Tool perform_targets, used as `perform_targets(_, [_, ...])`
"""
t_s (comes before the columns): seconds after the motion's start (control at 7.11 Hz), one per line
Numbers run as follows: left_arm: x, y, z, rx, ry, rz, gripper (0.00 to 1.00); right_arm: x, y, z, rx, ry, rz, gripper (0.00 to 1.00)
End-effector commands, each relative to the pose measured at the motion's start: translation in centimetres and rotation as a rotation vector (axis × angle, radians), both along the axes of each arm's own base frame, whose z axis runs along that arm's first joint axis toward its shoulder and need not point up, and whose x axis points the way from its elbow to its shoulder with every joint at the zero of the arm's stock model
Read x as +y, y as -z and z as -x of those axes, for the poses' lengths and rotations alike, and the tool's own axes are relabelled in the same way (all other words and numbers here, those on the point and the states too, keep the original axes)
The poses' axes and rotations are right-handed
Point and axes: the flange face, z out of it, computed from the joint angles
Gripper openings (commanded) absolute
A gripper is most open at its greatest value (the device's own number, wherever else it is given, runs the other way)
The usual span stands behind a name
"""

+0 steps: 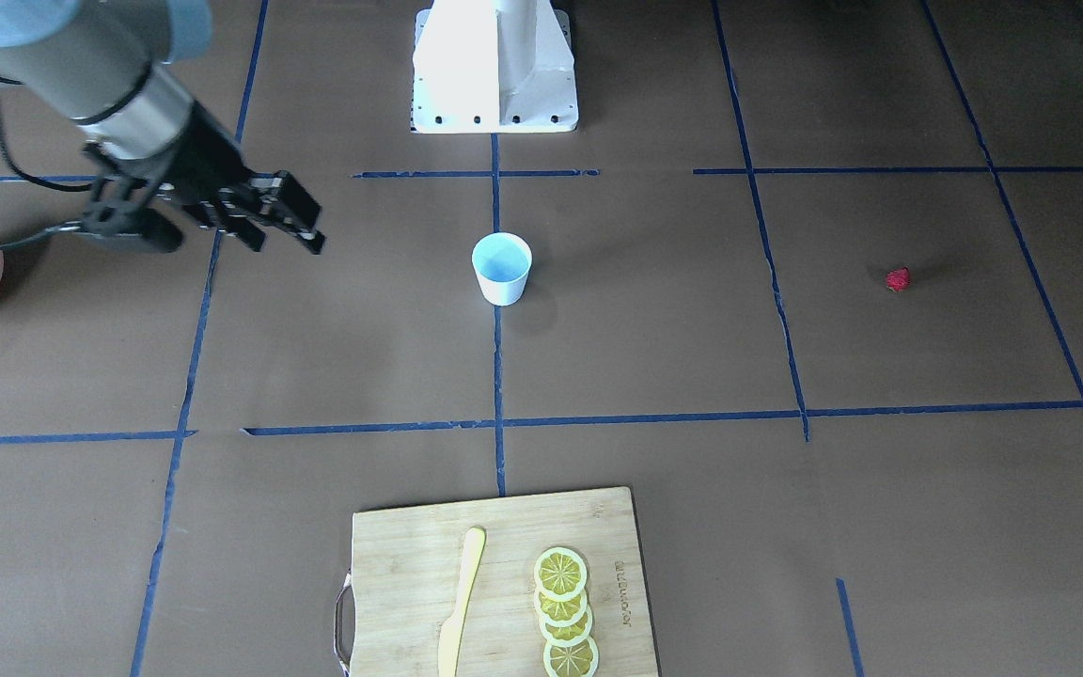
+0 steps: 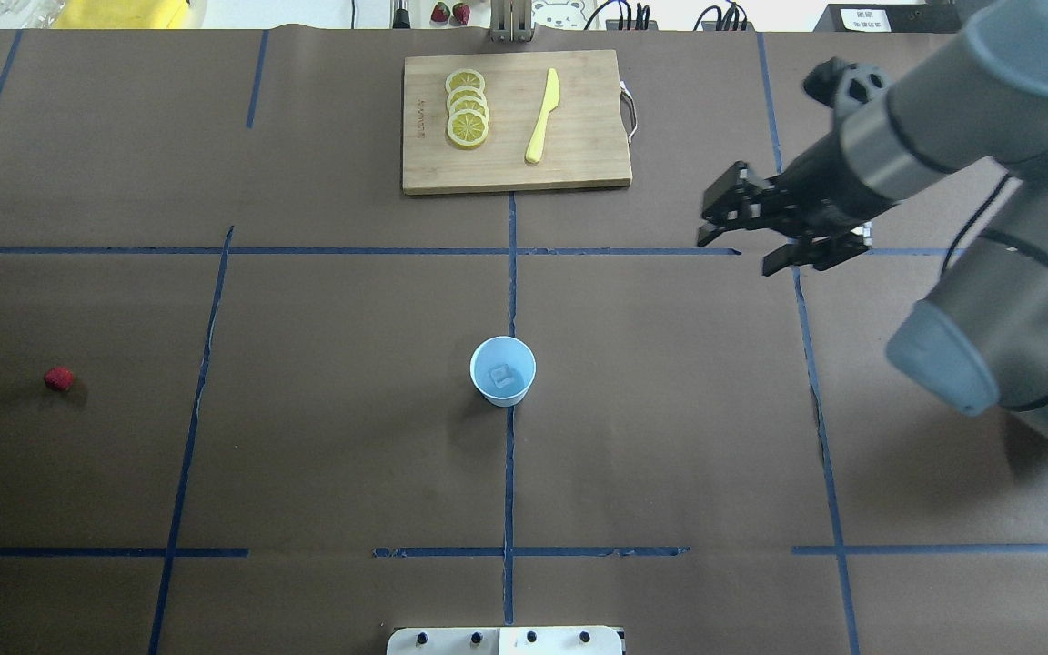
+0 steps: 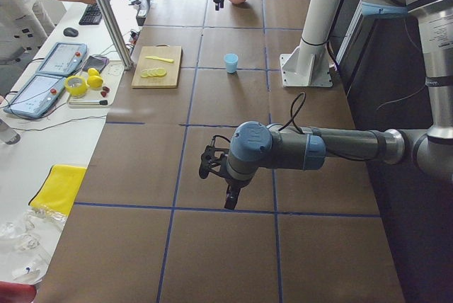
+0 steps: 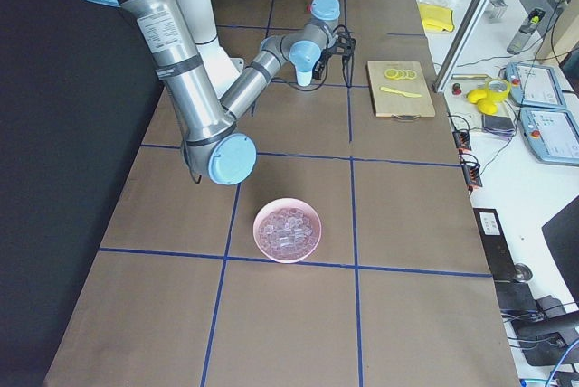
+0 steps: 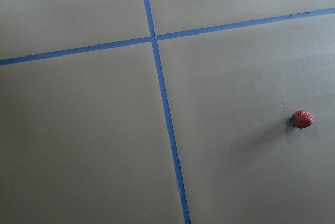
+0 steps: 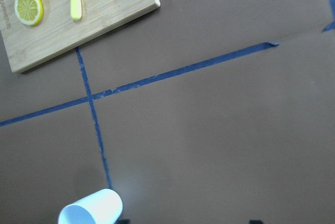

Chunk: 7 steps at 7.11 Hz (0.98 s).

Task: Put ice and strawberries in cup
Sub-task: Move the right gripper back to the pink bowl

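While cup [image 1: 502, 282] stands upright (mouth up), strawberry [image 1: 898, 278] lies apart.

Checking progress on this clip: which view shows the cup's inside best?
Overhead: it looks straight into the cup, where one ice cube lies. Front-facing sees the blue inside at a slant, with no cube discernible. Both side views show the cup small and far. The right wrist catches it at the frame's edge, and the left wrist misses it.
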Motion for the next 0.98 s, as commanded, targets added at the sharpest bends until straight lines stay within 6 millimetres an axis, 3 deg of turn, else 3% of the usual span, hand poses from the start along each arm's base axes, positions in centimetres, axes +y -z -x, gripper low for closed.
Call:
perform_targets(0.0, [0.0,-0.2,0.0,0.000,0.000,0.005,1.00,1.5,-10.1,-10.6,0.078,0.073,-0.158,0.86])
perform_targets(0.14, [0.0,-0.3,0.0,0.000,-0.001,0.007,1.00,3.1,-15.2,-14.1,0.133,0.145,-0.264,0.86])
perform_targets(0.42, [0.0,0.0,0.0,0.001,-0.001,0.000,1.00,6.1,-22.7,-19.9,0.219,0.272,-0.435,0.86])
perform_targets(0.84, [0.0,0.0,0.0,0.001,-0.002,-0.001,1.00,6.3,-32.9,-23.2,0.322,0.466,-0.567,0.88])
